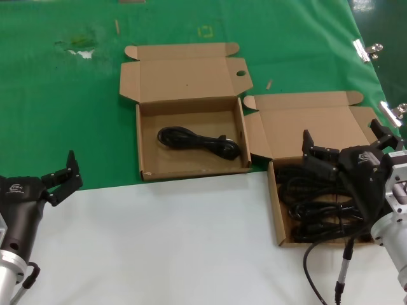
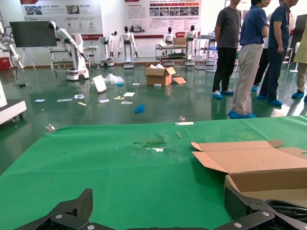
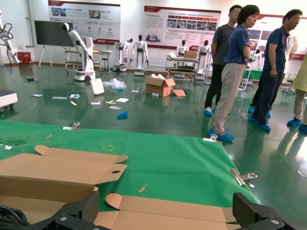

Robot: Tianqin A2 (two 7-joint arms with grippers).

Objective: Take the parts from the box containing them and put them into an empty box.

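Presently the right end effector [image 1: 343, 149], fingers spread and empty, hovers over coiled black rubbery power cords [image 1: 318, 206] in the shallow brown cardboard box [image 1: 275, 210] at the counter's right edge, likely needing descent and closure; left end effector [image 1: 63, 178] waits released.

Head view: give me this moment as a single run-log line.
right gripper open over source box, cords inside | left gripper open, idle at near-left | target box holds one cord

boxes [image 1: 191, 82]: matt brown cardboard | cords [image 1: 198, 142]: black rubbery (slightly glossy)
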